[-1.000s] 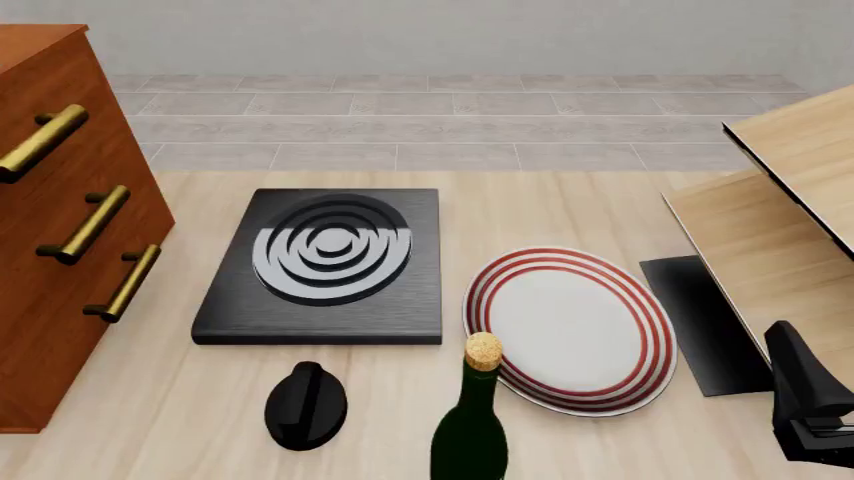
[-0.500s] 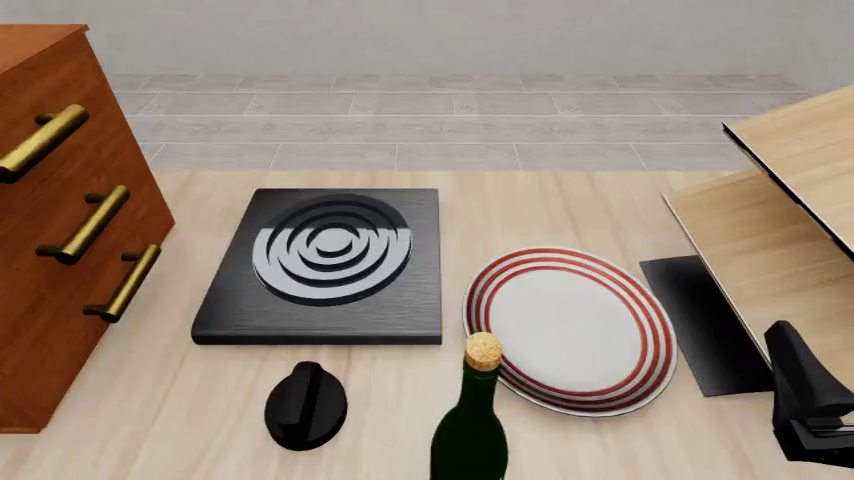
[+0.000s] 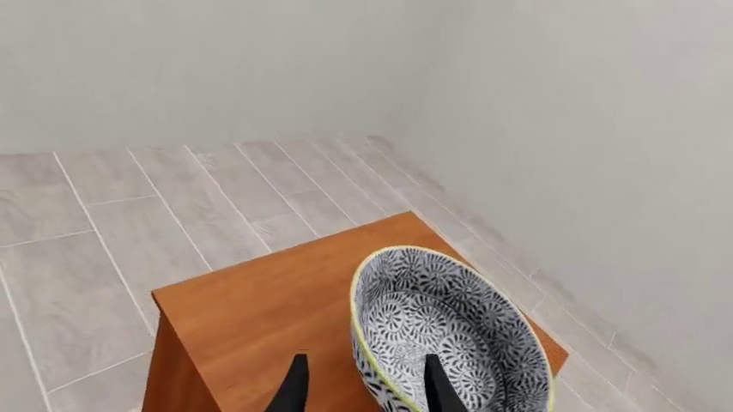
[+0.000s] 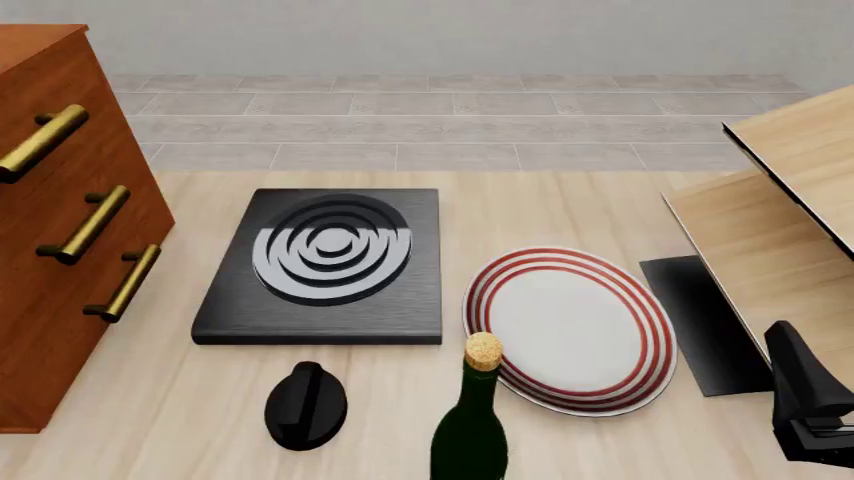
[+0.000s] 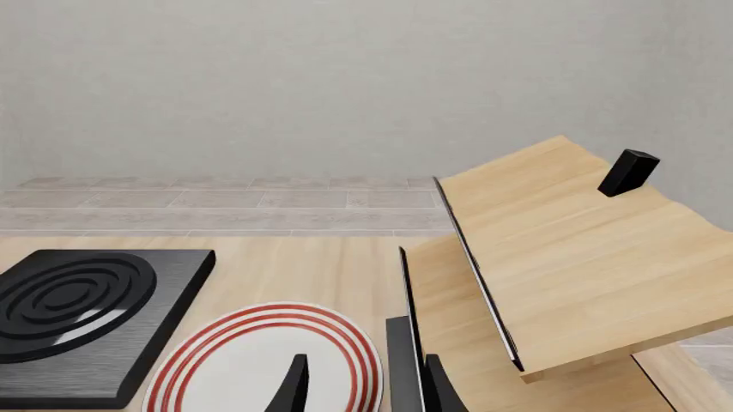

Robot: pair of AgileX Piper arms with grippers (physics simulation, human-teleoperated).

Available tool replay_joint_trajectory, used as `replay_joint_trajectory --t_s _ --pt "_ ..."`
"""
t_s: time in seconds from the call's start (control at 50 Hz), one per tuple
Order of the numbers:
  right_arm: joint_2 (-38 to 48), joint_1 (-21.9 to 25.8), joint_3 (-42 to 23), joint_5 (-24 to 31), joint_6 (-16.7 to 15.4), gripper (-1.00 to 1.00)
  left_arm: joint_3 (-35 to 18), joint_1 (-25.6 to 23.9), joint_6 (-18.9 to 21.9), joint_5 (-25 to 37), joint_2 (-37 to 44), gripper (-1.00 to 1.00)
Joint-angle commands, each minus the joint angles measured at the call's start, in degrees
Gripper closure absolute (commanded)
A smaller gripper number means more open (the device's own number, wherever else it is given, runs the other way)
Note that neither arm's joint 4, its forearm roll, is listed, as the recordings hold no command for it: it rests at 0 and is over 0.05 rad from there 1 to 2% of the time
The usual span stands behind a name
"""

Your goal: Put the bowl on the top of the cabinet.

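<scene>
The bowl (image 3: 447, 335), black-and-white patterned with a thin yellowish rim, rests on the flat reddish-brown top of the cabinet (image 3: 263, 313) in the left wrist view. My left gripper (image 3: 364, 369) is open, its two dark fingers standing wide apart on either side of the bowl's near wall. The front view shows the cabinet (image 4: 67, 230) at the far left with its brass bar handles; its top, the bowl and the left gripper lie outside that view. My right gripper (image 5: 364, 373) is open and holds nothing, low at the table's front right.
A black slab with a spiral pattern (image 4: 327, 262) lies mid-table. A white plate with red rings (image 4: 574, 330) sits to its right. A dark bottle with a cork (image 4: 470, 425) and a black knob-like object (image 4: 306, 403) stand near the front. Pale wood boards (image 4: 774, 220) rise at right.
</scene>
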Motion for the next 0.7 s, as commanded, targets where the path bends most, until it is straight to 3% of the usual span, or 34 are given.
replay_joint_trajectory --t_s 0.02,0.7 --pt "0.0 0.0 0.0 0.0 0.0 -1.0 0.4 0.8 0.2 -1.6 -5.5 -1.0" --pt "0.0 0.0 0.0 0.0 0.0 -1.0 1.2 -1.2 0.2 -0.2 -14.1 -1.0"
